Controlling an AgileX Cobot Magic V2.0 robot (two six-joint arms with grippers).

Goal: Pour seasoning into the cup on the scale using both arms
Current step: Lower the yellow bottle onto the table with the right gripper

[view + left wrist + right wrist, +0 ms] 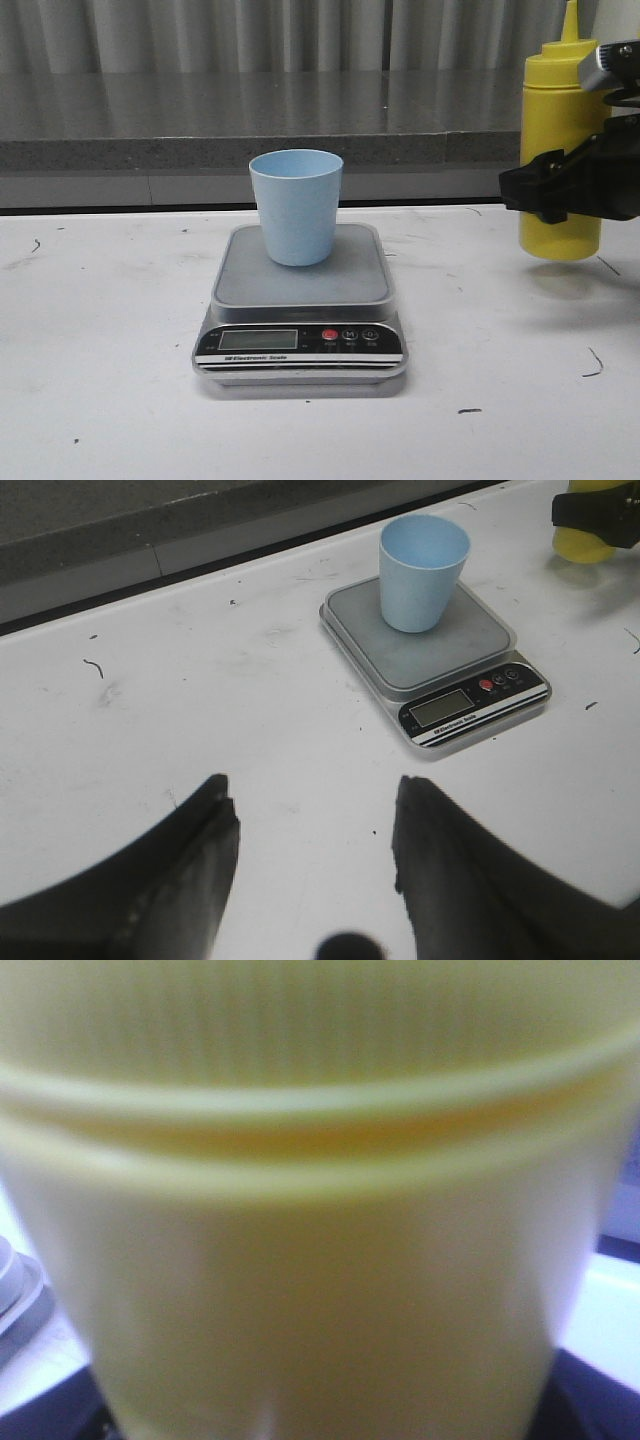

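The pale blue cup (295, 205) stands upright on the steel platform of the silver scale (300, 345) at the table's middle. At the right edge the yellow seasoning bottle (556, 110) hangs upright just above the table, a shadow under its base, with my right gripper (540, 190) shut round its lower body. The right wrist view is filled by the bottle (320, 1260), blurred. My left gripper (315, 815) is open over bare table, well to the near left of the scale (470, 705) and cup (422, 575). It does not show in the front view.
The white tabletop (100, 330) has small dark marks. A grey ledge (200, 150) and pale curtain run behind it. The scale's display strip with its red button (329, 336) faces the near edge.
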